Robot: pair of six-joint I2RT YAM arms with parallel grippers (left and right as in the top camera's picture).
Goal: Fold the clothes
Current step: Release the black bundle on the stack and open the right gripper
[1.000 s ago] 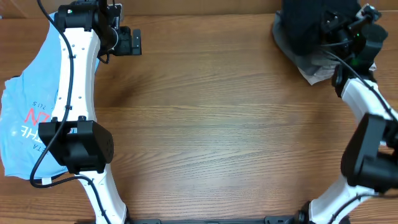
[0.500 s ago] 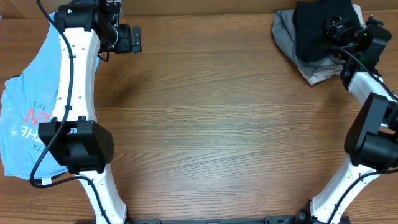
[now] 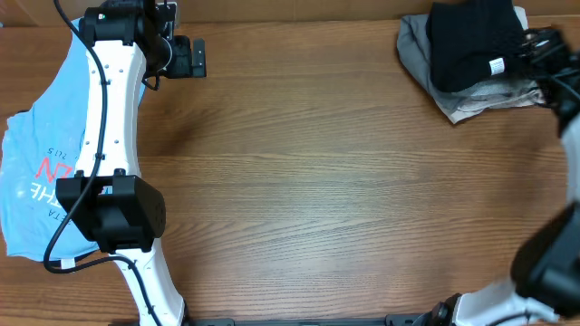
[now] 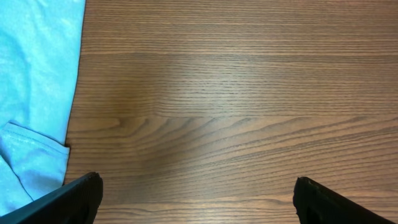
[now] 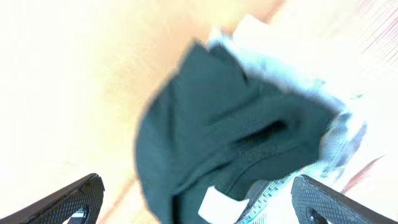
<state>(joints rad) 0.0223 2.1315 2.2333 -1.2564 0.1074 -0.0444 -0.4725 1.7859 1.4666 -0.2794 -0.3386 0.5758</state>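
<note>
1. From overhead, we place everything against the table [image 3: 317, 181]. The light blue shirt [image 3: 36, 172] with red-and-white lettering lies spread along the table's left edge, partly under the left arm [image 3: 109, 136]. The left gripper [image 3: 195, 59] hangs over the table's far-left corner, beside that shirt and clear of it. The black T-shirt [image 3: 467, 41] sits bunched at the table's far-right corner on top of a grey garment [image 3: 419, 50], with its white neck tag [image 3: 497, 66] showing. The right gripper [image 3: 542, 43] is at the table's right edge, just beside the T-shirt. It is too blurred here for us to read its claw.

2. In the left wrist view, we see the left gripper [image 4: 196, 208] released, its fingers spread wide over bare table [image 4: 236, 93] with nothing between them. The light blue shirt [image 4: 31, 93] covers the table's left side.

3. The right wrist view is smeared. We still make out the right gripper [image 5: 202, 205] spread wide, gripping nothing. The black T-shirt [image 5: 230, 137] lies ahead of it on the table, and the grey garment [image 5: 339, 140] peeks out at its right.
</note>
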